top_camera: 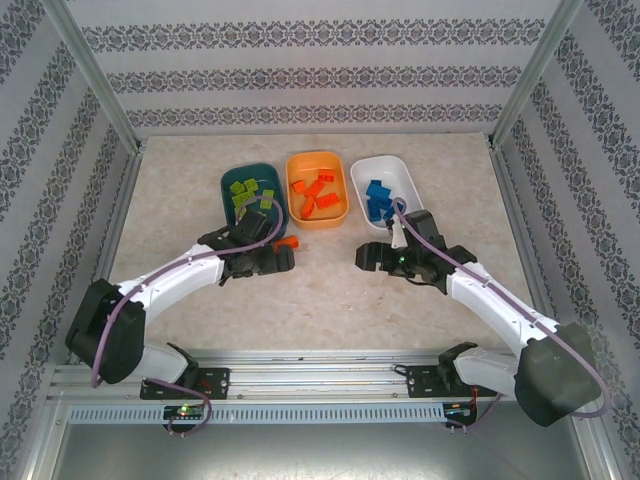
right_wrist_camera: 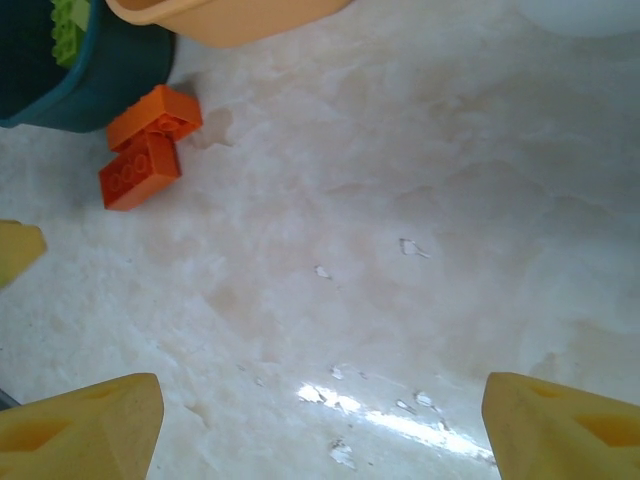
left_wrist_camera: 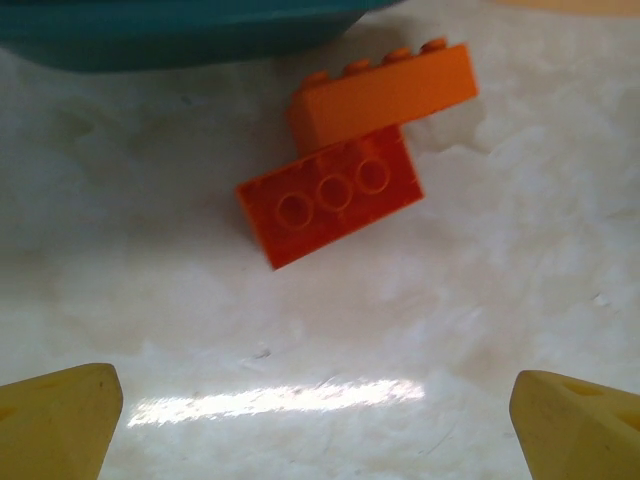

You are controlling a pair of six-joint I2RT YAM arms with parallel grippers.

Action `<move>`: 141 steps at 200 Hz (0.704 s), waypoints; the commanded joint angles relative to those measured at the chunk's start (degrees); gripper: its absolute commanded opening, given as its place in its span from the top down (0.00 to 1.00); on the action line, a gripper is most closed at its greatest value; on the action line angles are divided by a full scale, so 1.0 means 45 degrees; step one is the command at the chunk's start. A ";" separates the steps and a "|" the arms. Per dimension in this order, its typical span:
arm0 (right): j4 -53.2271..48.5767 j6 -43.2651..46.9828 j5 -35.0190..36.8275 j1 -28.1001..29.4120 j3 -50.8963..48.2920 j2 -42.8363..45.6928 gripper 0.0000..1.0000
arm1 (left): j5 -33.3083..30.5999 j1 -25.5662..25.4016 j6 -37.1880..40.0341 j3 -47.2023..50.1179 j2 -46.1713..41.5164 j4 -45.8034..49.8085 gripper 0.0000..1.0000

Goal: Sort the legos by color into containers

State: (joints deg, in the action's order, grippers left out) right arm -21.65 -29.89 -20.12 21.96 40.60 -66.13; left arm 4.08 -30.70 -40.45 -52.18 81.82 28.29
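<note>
Two orange legos (left_wrist_camera: 330,200) just ahead of the wide-spread left gripper (left_wrist_camera: 320,425), teal container (left_wrist_camera: 180,30) beyond them cut off; right gripper (right_wrist_camera: 320,430) also spread, empty.

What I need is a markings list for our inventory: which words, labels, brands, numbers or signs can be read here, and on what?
No readable text anywhere.
The two orange bricks: studs too blurred to show any lettering.
The teal tub, orange tub and white tub: plain, no labels.
The walls: ornament stripes only, no letters.
</note>
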 commanded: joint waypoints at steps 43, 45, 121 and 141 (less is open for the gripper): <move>-0.0406 0.1422 -0.0967 -0.0860 -0.0423 0.0297 0.16 | 0.0411 -0.0150 -0.1058 -0.0681 0.1292 0.0609 0.00; -0.0405 0.1441 -0.0985 -0.0871 -0.0437 0.0295 0.16 | 0.0390 -0.0165 -0.1043 -0.0711 0.1315 0.0647 0.00; 0.0048 0.1351 -0.1386 -0.0993 -0.0758 0.0381 0.15 | -0.0007 -0.0268 -0.0917 -0.1555 0.2775 0.0939 0.00; 0.0086 0.1311 -0.1474 -0.0997 -0.0760 0.0377 0.15 | -0.0037 -0.0268 -0.0900 -0.1853 0.3309 0.0939 0.00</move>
State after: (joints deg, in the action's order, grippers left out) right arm -22.20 -25.06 -25.06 18.09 37.76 -65.01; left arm 5.34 -31.48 -44.03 -58.06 94.21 30.37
